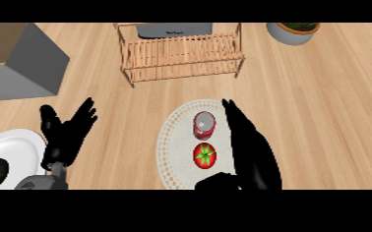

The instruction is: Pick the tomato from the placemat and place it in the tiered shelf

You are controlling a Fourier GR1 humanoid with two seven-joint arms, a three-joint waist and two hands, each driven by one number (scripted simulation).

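Tomato (205,156), round, red, green star stem on top, is lying on near half of round white woven placemat (170,142), not yet picked. Small red container (204,125) is sitting just beyond it on same mat. You are seeing black right hand (254,162) hovering just right of tomato, fingers straight, released, holding nothing. Slatted wooden tiered shelf (181,54) is standing well beyond mat. Black left hand (67,132) is resting lower left, fingers relaxed, beside white plate (18,145).
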